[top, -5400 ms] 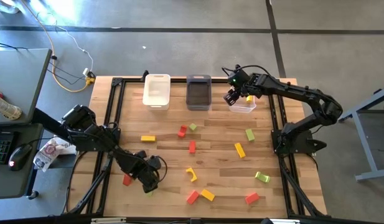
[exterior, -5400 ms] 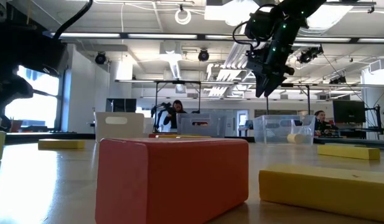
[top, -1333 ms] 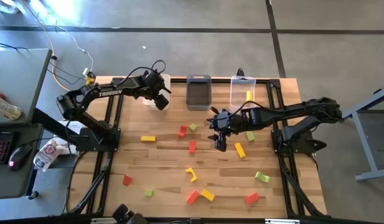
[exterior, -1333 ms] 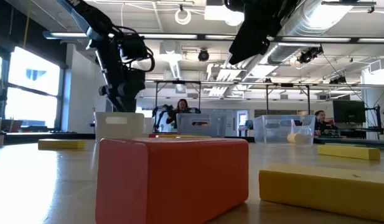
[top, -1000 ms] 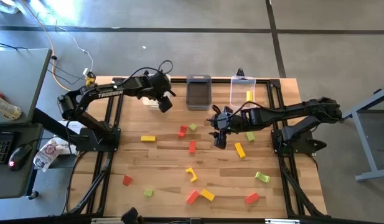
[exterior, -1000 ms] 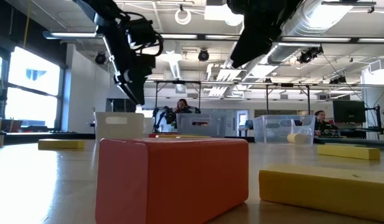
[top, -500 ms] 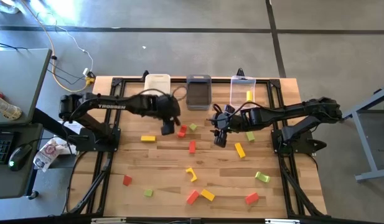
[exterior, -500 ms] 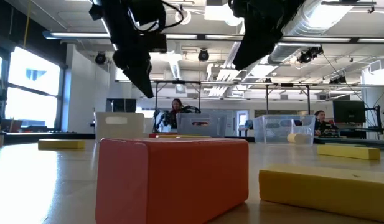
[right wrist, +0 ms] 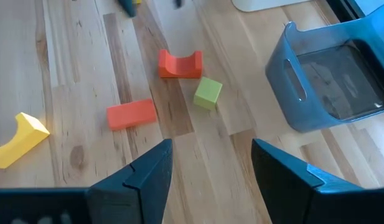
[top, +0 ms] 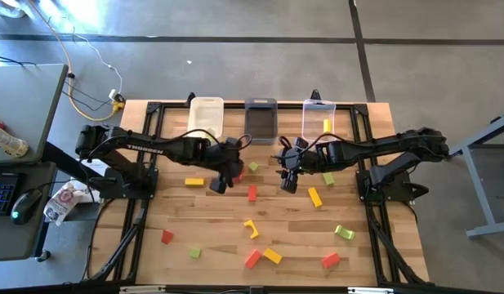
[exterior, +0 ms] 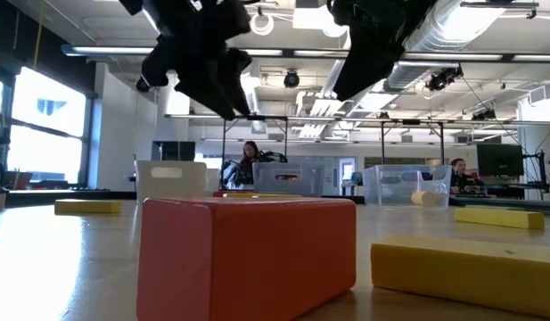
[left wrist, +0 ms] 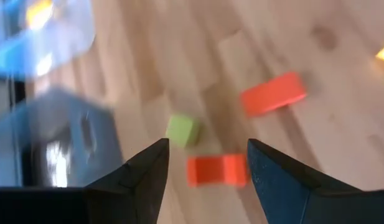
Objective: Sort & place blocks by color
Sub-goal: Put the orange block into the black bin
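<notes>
Two grippers sit near the centre of the high view, both empty with fingers about half open. The left gripper (top: 220,181) is above the table just left of a red notched block (top: 239,172) and a green cube (top: 253,167); its wrist view shows these and a red bar (left wrist: 272,94) ahead. The right gripper (top: 287,181) hangs right of centre, near a yellow bar (top: 314,197). Remaining blocks lie scattered across the lower half of the table (top: 382,245). White, grey and clear bins (top: 261,121) line the upper edge.
</notes>
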Available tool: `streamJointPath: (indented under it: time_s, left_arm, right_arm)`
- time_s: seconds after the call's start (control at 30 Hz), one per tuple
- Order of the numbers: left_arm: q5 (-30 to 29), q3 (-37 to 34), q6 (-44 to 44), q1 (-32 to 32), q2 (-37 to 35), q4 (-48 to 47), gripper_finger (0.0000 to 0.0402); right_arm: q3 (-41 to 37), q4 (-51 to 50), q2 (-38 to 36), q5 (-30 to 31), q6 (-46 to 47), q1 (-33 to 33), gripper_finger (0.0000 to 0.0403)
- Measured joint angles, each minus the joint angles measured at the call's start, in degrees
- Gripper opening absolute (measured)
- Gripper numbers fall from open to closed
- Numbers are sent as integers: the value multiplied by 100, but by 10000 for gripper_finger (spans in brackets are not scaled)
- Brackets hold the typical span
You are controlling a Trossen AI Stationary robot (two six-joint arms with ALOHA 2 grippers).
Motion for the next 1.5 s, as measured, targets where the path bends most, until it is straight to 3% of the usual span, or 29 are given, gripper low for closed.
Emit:
streamJointPath:
  time_s: [0.17,0.47,0.83,1.33,1.5]
  left_arm:
    - [345,0,542,-152,0,166,201]
    - [369,0,1557,-441,227,447,201]
    - [349,4,1813,-559,959,1005,201]
    - [387,498,2347,-559,1768,672,201]
    - [741,498,2633,-559,1857,651,201]
  right_arm:
    - [0,0,0,0,-2,0,204]
    - [0,0,0,236,-107,0,204]
    - [0,4,0,240,78,0,204]
    - [0,-4,0,238,153,-1,204]
    - [0,2,0,238,153,0,204]
